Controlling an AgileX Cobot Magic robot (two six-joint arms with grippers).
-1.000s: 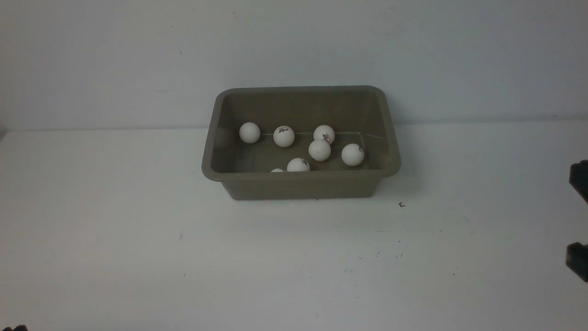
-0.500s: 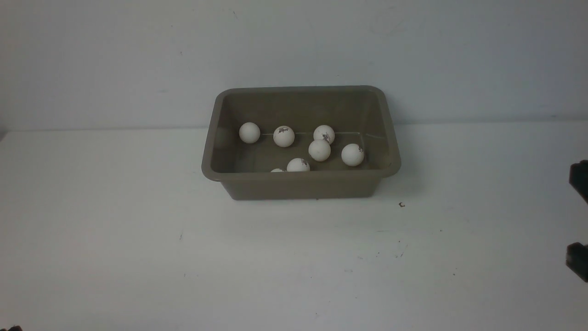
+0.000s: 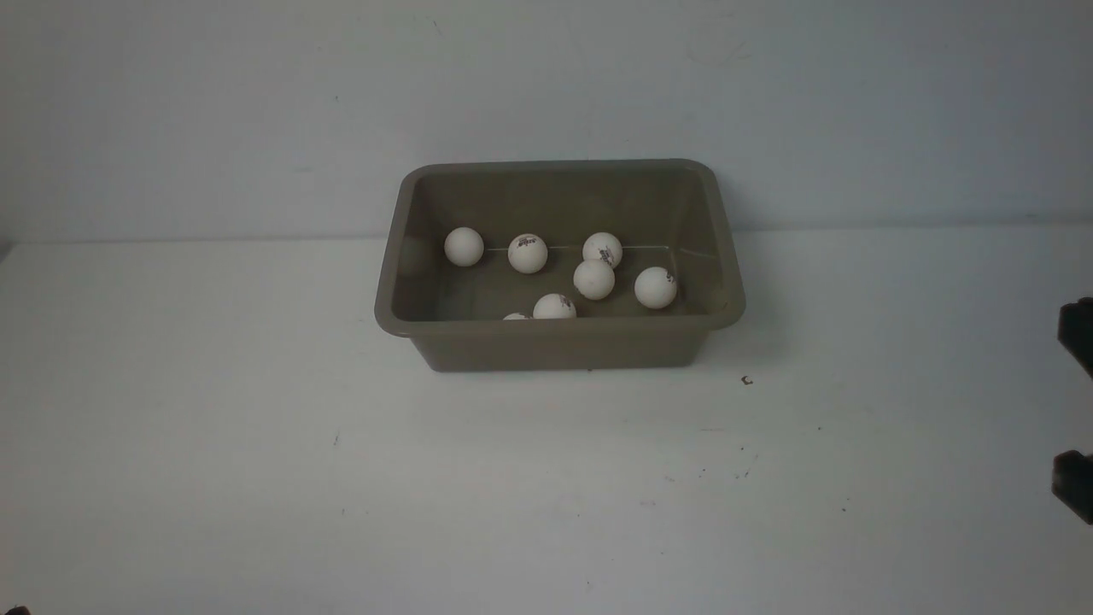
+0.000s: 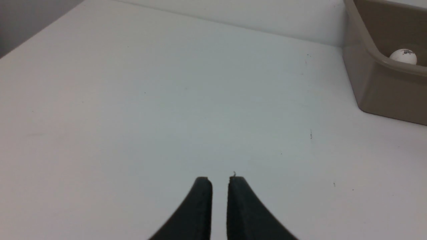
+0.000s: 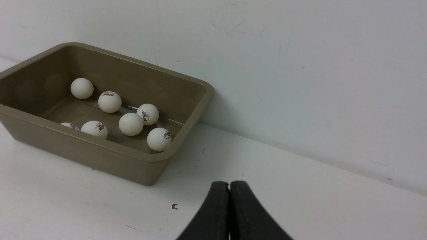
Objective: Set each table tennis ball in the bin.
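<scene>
The taupe bin [image 3: 555, 342] stands at the back middle of the white table, against the wall. Several white table tennis balls [image 3: 594, 278] lie on its floor; one [image 3: 517, 316] peeks just over the near rim. In the right wrist view the same balls [image 5: 131, 124] rest inside the bin [image 5: 83, 146]. My left gripper [image 4: 220, 180] hovers over bare table well away from the bin [image 4: 377, 86], its fingers nearly together with a thin slit and nothing between them. My right gripper [image 5: 229, 184] is shut and empty, off the bin's right end.
Dark parts of my right arm [image 3: 1076, 333] show at the front view's right edge. A small brown speck [image 3: 747, 380] lies on the table near the bin's right front corner. The wall rises directly behind the bin.
The dark bit of my left arm at the front view's lower left corner has slipped almost out of view. Balls, bin and right arm have not moved.
</scene>
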